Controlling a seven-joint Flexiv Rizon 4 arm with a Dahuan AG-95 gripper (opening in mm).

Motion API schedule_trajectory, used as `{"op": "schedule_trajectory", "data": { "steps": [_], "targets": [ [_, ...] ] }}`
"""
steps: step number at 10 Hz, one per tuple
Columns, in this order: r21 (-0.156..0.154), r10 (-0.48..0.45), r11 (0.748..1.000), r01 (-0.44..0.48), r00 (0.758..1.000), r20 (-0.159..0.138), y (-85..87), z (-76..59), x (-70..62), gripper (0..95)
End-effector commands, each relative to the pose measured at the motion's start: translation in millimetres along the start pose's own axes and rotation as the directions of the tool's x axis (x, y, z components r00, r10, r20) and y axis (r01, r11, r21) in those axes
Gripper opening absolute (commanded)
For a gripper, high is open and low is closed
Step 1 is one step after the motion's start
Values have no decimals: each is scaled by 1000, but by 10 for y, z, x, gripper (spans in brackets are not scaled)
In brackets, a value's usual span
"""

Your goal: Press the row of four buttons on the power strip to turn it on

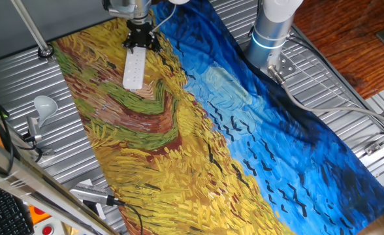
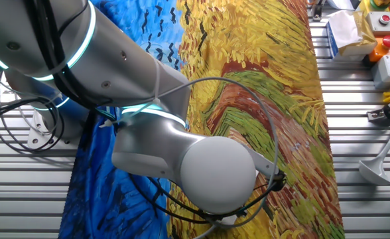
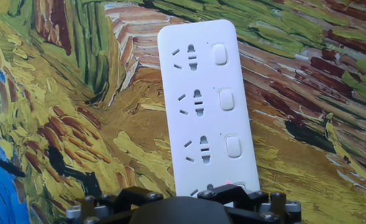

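Presently, from left to right in one fixed view, a white ladle is seen well apart from the gripper (image 1: pixel 142 40), off to the left on the ribbed metal table (image 1: pixel 61 137). The painted cloth (image 1: pixel 198 130), yellow and brown on that side and blue further right, is spread beneath the gripper. The power strip (image 1: pixel 134 68) is laid flat on the cloth directly below the gripper, its near end under the black fingers. To the right of the gripper the grey arm base (image 1: pixel 273 26) is noted.

In the hand view the power strip (image 3: pixel 205 106) is shown extending away from the gripper (image 3: pixel 183 208), slightly tilted. Three socket groups are visible along its left half, and the row of four buttons (image 3: pixel 225 99) runs along its right edge; three are plainly seen, and the fourth is partly hidden at the gripper's black body. A small red spot is seen beside that nearest button.

In the other fixed view the gripper and strip are hidden behind the arm (image 2: pixel 182 153).

Whether the fingers are apart or together cannot be told; whether the strip is touched cannot be told either.
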State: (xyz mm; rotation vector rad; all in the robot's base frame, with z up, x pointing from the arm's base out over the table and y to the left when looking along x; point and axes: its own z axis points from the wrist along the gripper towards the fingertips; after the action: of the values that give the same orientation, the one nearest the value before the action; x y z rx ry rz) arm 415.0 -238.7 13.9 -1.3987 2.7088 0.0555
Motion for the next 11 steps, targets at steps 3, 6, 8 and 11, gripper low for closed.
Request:
{"op": "schedule_trajectory", "data": {
  "steps": [3, 6, 8, 11],
  "targets": [
    [2, 1, 1000, -1, 1000, -4, -7, 36, 9, 950],
    [1, 0, 1000, 0, 1000, -20, -16, -110, -3, 950],
    [2, 9, 1000, -9, 1000, -25, -20, -245, -20, 760],
    [3, 33, 999, -33, 999, -26, -58, -349, -44, 570]
  ]
}}
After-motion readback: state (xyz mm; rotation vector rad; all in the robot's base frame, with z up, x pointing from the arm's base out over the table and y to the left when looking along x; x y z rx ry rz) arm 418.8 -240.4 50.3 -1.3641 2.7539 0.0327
